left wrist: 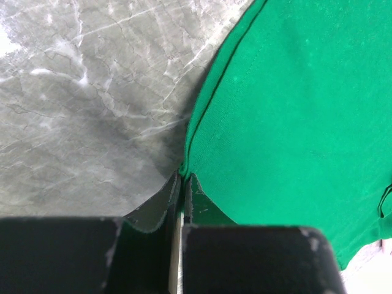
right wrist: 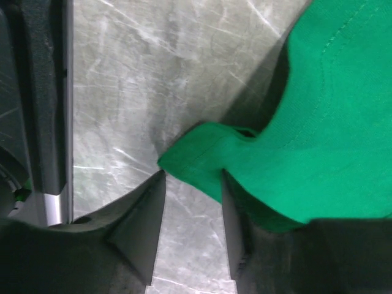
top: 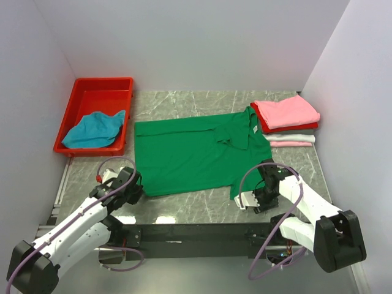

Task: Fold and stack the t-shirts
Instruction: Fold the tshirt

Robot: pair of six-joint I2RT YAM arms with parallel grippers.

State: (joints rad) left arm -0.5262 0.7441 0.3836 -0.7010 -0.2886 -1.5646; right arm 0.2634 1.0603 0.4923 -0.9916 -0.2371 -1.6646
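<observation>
One bright green t-shirt [top: 190, 153] is lying flat and matte on the veined grey table [top: 184, 101]. The left gripper [left wrist: 182, 184] is pinching its stitched hem shut; the right gripper [right wrist: 193, 208] is straddling a folded sleeve corner, jaws apart

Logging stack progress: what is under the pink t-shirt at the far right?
Edges of a red t-shirt, a whitish t-shirt and a lower pink t-shirt; their folded middles are covered.

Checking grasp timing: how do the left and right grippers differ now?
The left gripper is shut, pinching the green t-shirt at its hem corner; the right gripper is open, a sleeve fold lying between its jaws. The left sits at the shirt's near-left corner, the right at its near sleeve. Both work the same shirt's near edge.
</observation>
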